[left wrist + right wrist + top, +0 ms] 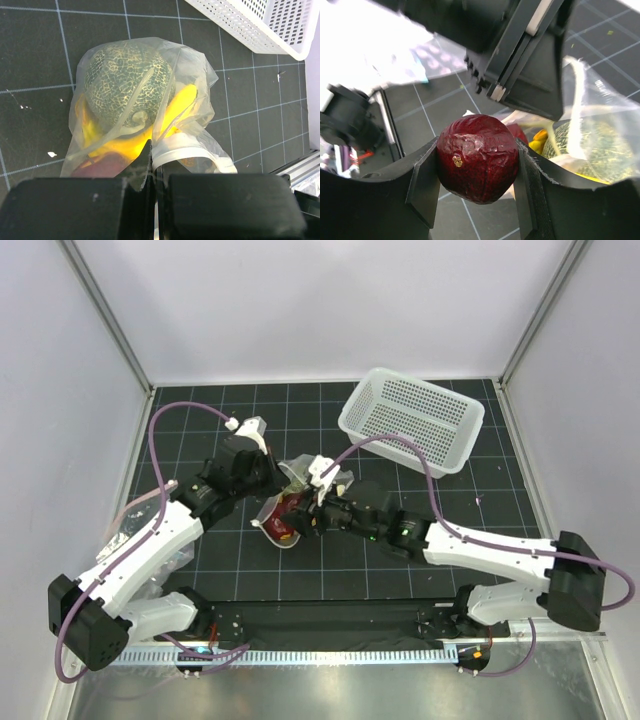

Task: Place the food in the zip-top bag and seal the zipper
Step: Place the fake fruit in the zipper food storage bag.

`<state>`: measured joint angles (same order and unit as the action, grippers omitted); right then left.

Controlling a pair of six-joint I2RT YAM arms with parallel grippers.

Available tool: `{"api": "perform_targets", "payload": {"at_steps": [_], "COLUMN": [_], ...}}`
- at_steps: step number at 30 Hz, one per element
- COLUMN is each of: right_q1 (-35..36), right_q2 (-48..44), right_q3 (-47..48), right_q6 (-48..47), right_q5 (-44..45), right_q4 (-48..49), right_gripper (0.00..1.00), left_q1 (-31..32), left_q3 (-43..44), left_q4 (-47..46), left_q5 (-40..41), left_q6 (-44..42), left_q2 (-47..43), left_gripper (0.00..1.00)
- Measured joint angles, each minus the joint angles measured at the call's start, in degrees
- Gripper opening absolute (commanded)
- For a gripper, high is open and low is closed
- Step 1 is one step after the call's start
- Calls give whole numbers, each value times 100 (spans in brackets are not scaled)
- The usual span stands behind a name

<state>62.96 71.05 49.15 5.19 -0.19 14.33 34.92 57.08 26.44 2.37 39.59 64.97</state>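
The clear zip-top bag (197, 80) lies on the black mat, and it also shows in the top view (272, 523). Inside it are the netted melon (127, 80), the yellow banana (177, 107) and a dark-red fruit (102, 165). My left gripper (152, 167) is shut on the bag's mouth edge beside the pale zipper strip (187, 152). My right gripper (477, 165) is shut on another dark-red fruit (477, 155), held at the bag's mouth just below the left gripper (520, 60). The melon (595, 150) and banana (540, 141) show behind it.
A white perforated basket (412, 418) stands at the back right of the mat, and its corner shows in the left wrist view (260, 25). Both arms meet near the mat's middle (300, 500). An aluminium rail (300, 172) runs along the near edge.
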Motion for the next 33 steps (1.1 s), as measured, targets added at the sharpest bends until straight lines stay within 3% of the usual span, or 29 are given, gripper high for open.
{"api": "perform_targets", "payload": {"at_steps": [9,21,28,30,33], "right_q1": [11,9,-269,-422,-739], "right_q2": [831,1375,1878,1947,1974], "right_q3": [0,341,835,872,881], "right_q6": [-98,79,358,476,723], "right_q5": [310,2621,3178,3150,2920], "right_q4": [216,52,-387,-474,-660], "right_gripper": [30,31,36,40,64], "left_q1": [0,0,-11,-66,-197], "left_q3": [0,0,-46,-61,-101], "left_q4": [0,-2,-225,-326,-496], "left_q5": [-4,-7,-55,-201,-522], "left_q6": [0,7,87,142,269], "left_q2": [-24,-42,-24,50,232], "left_gripper": [0,0,0,0,0]}}
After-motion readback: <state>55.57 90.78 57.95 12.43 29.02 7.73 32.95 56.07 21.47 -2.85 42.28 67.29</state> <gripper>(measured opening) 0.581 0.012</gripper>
